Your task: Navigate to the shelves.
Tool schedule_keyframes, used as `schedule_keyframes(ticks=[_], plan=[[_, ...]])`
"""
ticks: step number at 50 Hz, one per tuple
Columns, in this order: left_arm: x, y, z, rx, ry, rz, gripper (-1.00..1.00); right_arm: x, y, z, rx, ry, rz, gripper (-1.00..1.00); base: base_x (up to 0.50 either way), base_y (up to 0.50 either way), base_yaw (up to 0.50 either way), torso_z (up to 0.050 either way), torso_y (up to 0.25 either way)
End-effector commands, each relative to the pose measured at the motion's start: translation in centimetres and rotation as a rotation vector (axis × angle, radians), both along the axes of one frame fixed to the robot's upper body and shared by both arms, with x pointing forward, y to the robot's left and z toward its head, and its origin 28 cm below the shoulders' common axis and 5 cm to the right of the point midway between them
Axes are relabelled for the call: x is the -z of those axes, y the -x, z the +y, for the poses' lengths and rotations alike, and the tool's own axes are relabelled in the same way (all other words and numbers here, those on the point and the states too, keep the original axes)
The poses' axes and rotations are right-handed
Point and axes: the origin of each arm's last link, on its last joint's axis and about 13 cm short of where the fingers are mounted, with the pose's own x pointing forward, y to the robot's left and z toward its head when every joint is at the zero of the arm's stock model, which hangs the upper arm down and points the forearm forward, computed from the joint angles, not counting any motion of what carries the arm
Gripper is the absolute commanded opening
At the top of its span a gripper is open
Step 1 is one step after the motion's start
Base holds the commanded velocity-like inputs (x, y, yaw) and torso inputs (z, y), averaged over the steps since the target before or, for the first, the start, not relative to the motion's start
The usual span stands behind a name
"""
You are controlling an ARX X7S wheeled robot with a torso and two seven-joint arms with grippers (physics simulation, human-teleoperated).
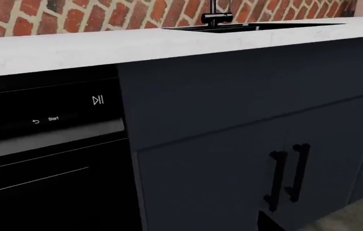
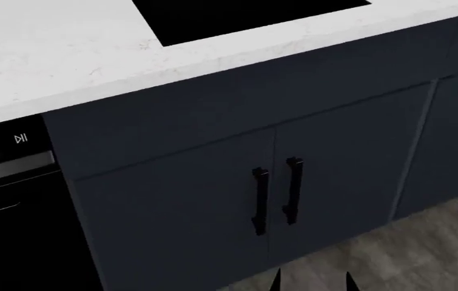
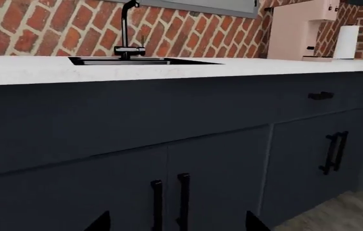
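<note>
The shelves are out of view in all three views. I face a dark blue base cabinet [image 2: 180, 200] under a white countertop [image 2: 51, 54]. My right gripper [image 3: 178, 224] is open, its two black fingertips wide apart at the frame's edge, with the cabinet's paired black handles [image 3: 168, 202] seen between them and nothing held. Those tips also show low in the head view [image 2: 313, 284]. Of my left gripper, only one dark fingertip [image 1: 268, 222] shows, far off to one side; the other is lost against the black dishwasher front.
A black dishwasher [image 1: 40, 144] stands left of the cabinet. A black sink [image 2: 245, 15] with a faucet [image 3: 129, 29] is set in the countertop, backed by a brick wall [image 3: 40, 29]. Further right are a pink appliance [image 3: 296, 31] and a paper towel roll [image 3: 346, 42]. Grey wood floor [image 2: 423, 248] lies at lower right.
</note>
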Motion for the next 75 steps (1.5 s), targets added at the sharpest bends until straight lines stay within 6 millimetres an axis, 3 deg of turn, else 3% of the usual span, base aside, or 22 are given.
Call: schedule_keyframes(ticks=[1, 60, 75], plan=[[0.06, -0.21, 0.06, 0.015, 0.015, -0.033, 1.0, -0.07, -0.11, -0.01, 0.007, -0.001, 0.001, 1.0, -0.22, 0.11, -0.5, 0.0, 0.0], [0.03, -0.04, 0.4, 0.011, 0.018, -0.033, 1.0, -0.16, 0.13, 0.26, 0.007, -0.005, -0.011, 1.0, -0.19, 0.14, -0.5, 0.0, 0.0], [0.07, -0.16, 0.41, 0.009, 0.021, -0.032, 1.0, -0.19, 0.31, 0.25, -0.039, -0.023, -0.025, 1.0, 0.03, -0.03, -0.03, 0.0, 0.0]])
